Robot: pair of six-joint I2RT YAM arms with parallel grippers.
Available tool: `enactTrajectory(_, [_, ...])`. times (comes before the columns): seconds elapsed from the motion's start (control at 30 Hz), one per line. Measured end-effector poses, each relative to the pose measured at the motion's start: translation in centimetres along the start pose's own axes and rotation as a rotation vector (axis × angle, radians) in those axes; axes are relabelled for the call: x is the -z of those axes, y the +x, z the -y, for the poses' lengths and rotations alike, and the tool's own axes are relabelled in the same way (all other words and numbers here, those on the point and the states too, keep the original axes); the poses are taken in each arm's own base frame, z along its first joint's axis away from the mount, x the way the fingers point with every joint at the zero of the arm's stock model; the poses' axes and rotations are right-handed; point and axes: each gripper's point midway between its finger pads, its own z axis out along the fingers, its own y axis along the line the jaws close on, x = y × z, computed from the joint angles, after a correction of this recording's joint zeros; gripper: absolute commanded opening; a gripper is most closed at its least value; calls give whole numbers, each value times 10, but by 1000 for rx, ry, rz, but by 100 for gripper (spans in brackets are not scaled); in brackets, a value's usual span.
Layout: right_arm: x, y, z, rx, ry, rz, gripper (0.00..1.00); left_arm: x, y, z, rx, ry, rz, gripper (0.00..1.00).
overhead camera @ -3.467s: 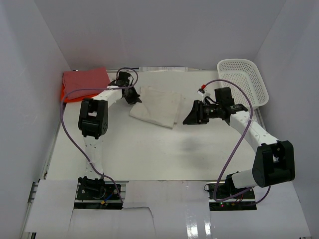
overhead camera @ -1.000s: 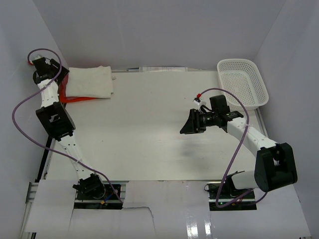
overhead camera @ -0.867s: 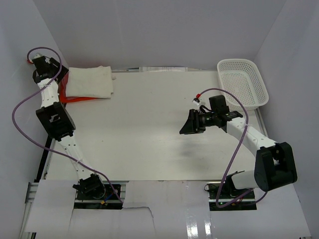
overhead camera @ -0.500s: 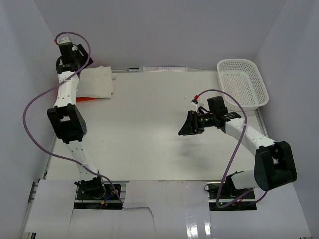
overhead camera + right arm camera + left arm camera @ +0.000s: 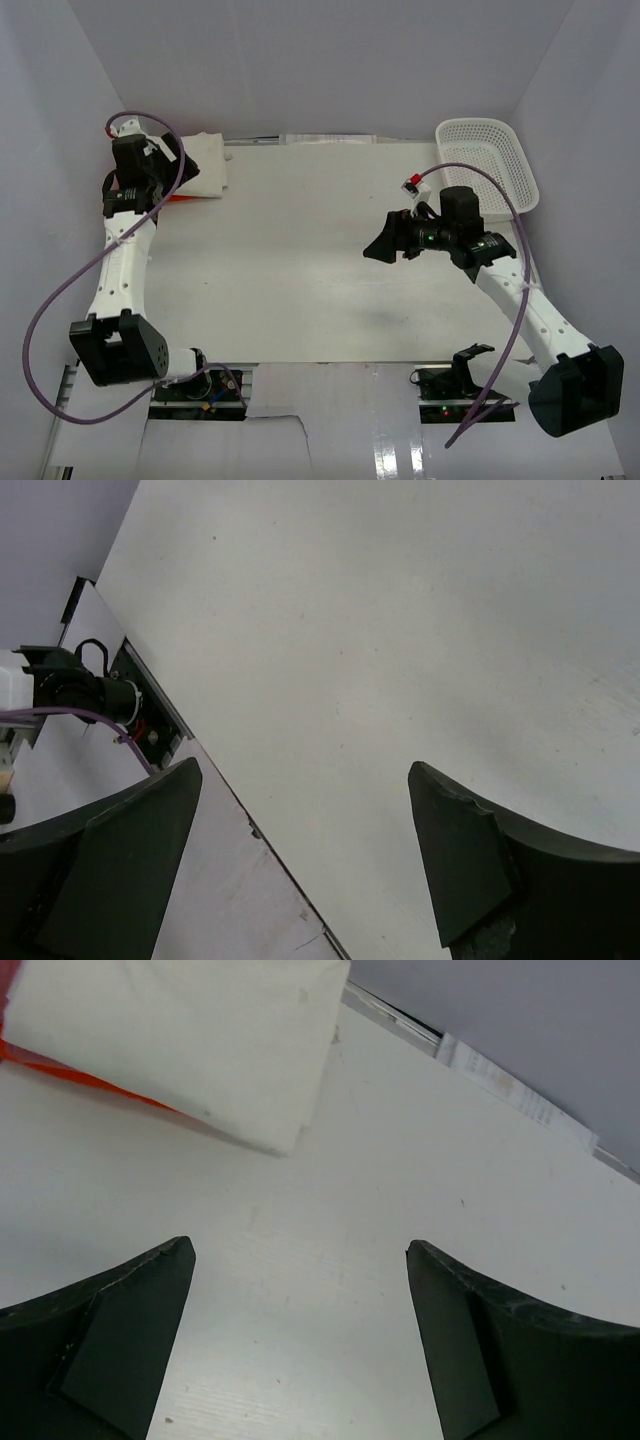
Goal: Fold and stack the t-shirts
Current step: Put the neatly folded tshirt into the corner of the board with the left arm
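The cream t-shirt [image 5: 207,163] lay folded on top of the stack, far across the table [image 5: 300,280] from the basket [image 5: 490,160] and level with it along the back wall. As far as it showed, its long axis ran along that wall, one short end pointing toward the basket. In my left wrist view that end was a soft rounded fold [image 5: 200,1040], its corner touching the tabletop. A bright orange edge [image 5: 90,1085] of another shirt showed beneath it on the side away from the wall. I could not tell whether a third shirt lay between them.

My left gripper [image 5: 168,165] hung over the stack's near edge, fingers [image 5: 130,1310] spread wide with only bare table between them. From above, my left arm hid much of the stack on the side away from the basket.

My right gripper [image 5: 382,246] hovered over open table, nearer than the basket and toward the stack, fingers [image 5: 470,850] also spread wide and holding nothing. Below it lay white tabletop, a paper sheet [image 5: 200,900] and a cabled arm base [image 5: 80,685].
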Motion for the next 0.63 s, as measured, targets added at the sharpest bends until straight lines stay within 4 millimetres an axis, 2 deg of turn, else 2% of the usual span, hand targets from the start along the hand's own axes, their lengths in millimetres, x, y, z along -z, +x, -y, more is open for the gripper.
enactTrajectory(0.2, [28, -23, -21, 123, 24, 136, 90, 62, 39, 20, -11, 167, -38, 98])
enactTrajectory(0.3, [46, -32, -34, 196, 25, 225, 90, 91, 51, 26, -17, 243, -27, 98])
enactTrajectory(0.5, [72, -37, -48, 294, 45, 348, 90, 147, 50, 35, -53, 359, 73, 98])
enactTrajectory(0.63, [74, -33, -45, 303, 64, 358, 90, 164, 51, 37, -73, 391, 108, 98])
